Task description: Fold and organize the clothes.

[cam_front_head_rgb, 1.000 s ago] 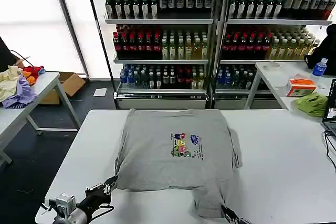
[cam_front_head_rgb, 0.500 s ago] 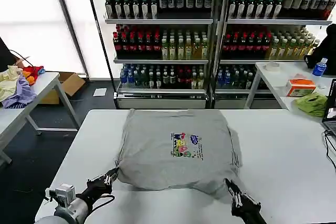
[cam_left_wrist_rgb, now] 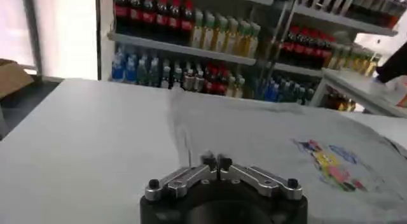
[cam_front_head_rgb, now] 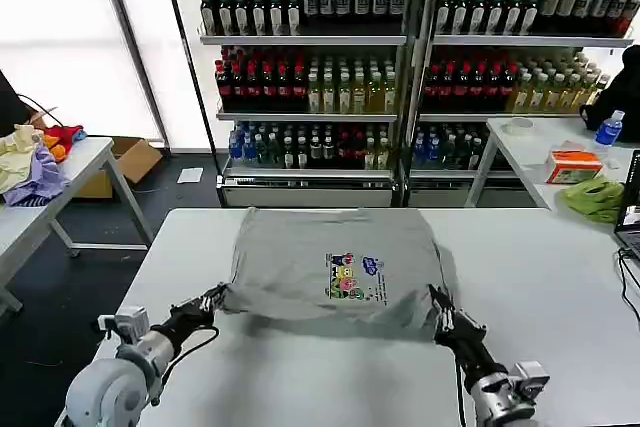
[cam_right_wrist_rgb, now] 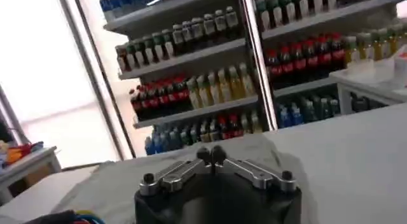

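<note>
A light grey T-shirt (cam_front_head_rgb: 330, 252) with a small colourful chest print (cam_front_head_rgb: 352, 277) lies on the white table (cam_front_head_rgb: 540, 287), its near hem lifted and drawn back toward the print. My left gripper (cam_front_head_rgb: 213, 299) is shut on the hem's left corner. My right gripper (cam_front_head_rgb: 440, 319) is shut on the right corner. In the left wrist view the shut gripper (cam_left_wrist_rgb: 216, 160) meets the cloth (cam_left_wrist_rgb: 286, 133), with the print (cam_left_wrist_rgb: 331, 161) beyond. In the right wrist view the gripper (cam_right_wrist_rgb: 211, 154) is shut with the grey cloth (cam_right_wrist_rgb: 254, 149) just past it.
A side table at the left holds a heap of yellow, purple and red garments (cam_front_head_rgb: 30, 162). The right-hand table carries a lime-green cloth (cam_front_head_rgb: 592, 197), an orange box (cam_front_head_rgb: 573, 165) and a blue bottle (cam_front_head_rgb: 608, 129). Bottle shelves (cam_front_head_rgb: 400, 77) stand behind. A laptop edge (cam_front_head_rgb: 630, 207) shows at the right.
Both grippers have moved away from me across the table, carrying the shirt's near hem with them. The part that trailed toward the table's front edge is now drawn up.
</note>
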